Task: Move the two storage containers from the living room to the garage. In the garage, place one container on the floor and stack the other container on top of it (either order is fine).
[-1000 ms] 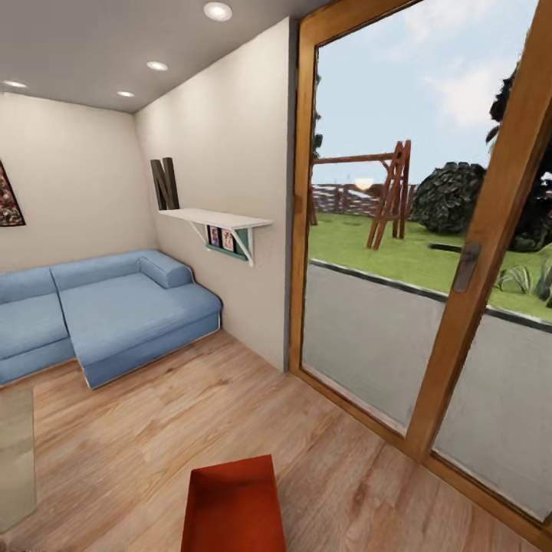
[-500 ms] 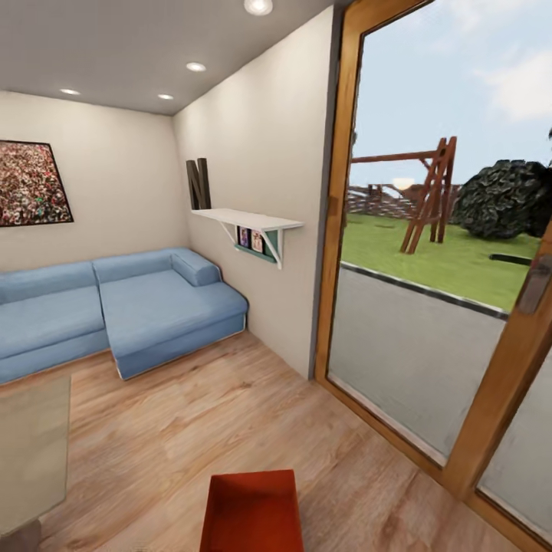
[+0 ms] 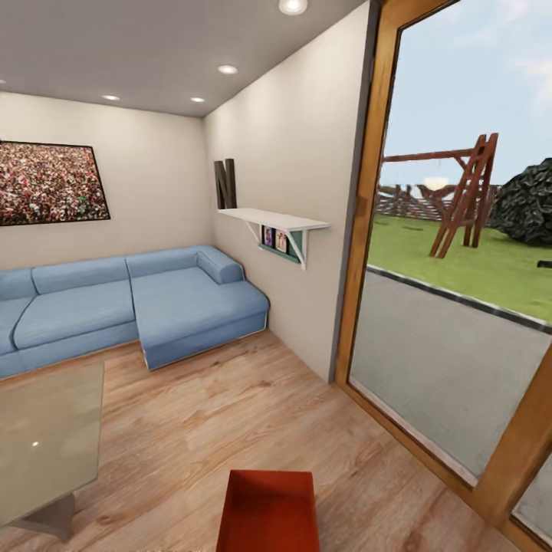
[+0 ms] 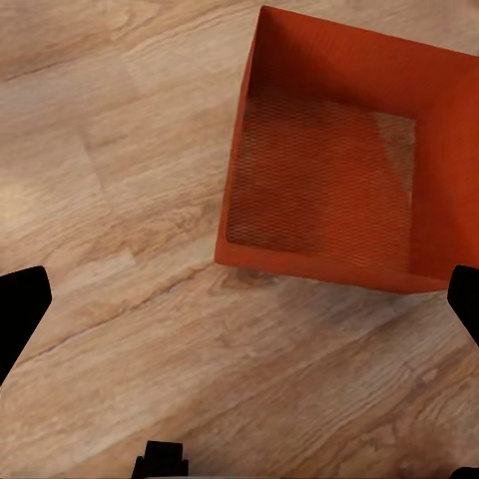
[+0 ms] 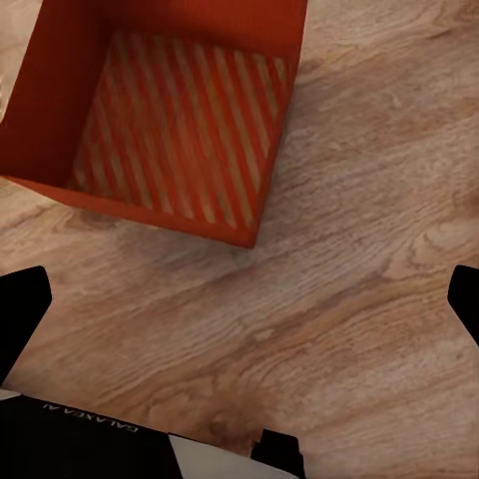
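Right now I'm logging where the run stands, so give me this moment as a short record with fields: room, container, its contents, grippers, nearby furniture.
room: living room, light wood plank floor, beige walls
container: one orange-red storage container standing on the floor, close in front of the robot
contents: empty, open top
left gripper: open, above the floor beside the container, not touching it
right gripper: open, above the floor beside the container, not touching it
furniture: blue sofa against the far wall, grey low table at left
other: glass door to a garden at right
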